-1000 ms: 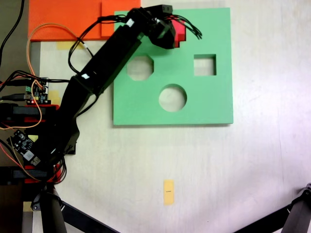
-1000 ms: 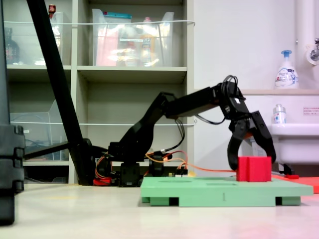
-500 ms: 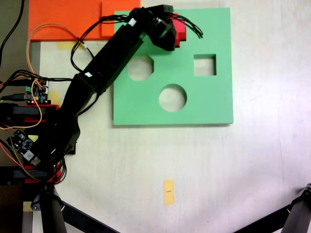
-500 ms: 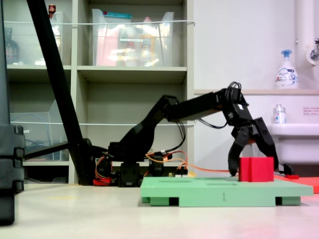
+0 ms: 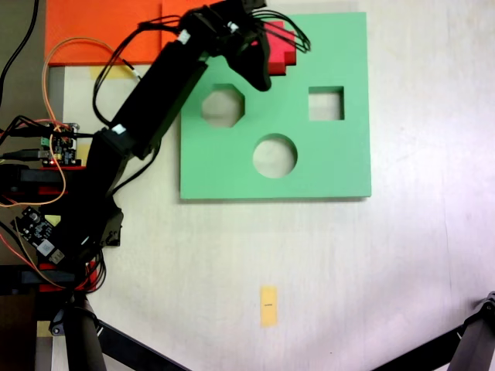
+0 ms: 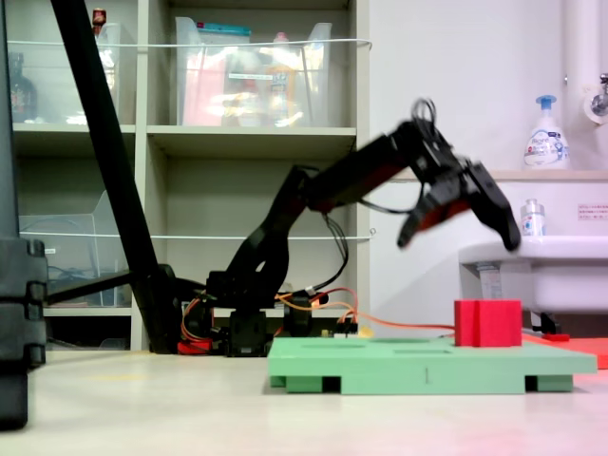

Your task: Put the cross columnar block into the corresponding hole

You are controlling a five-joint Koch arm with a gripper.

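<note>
You are looking at the gripper (image 6: 463, 217) hanging in the air with its jaws spread wide and holding nothing, well above the cross columnar block (image 6: 487, 323). The block is sitting below and slightly beyond the jaws, upright on the green foam board (image 5: 325, 166), near the board's far edge in the first exterior view, where the arm is covering part of it. From the second exterior view it is standing proud of the board surface, so it looks seated in or resting over the corresponding hole, which the block and arm are hiding; you cannot tell how deep it is sitting.

You are dealing with what looks like a light foam piece: soft, slightly squashy, not fragile, with a matte surface that should be gripping well rather than slipping. If you are taking it again, you are best closing the jaws across two opposite flat arm ends, near the top, gently, since a hard squeeze is likely to deform it and jam it against the cutout walls
</note>
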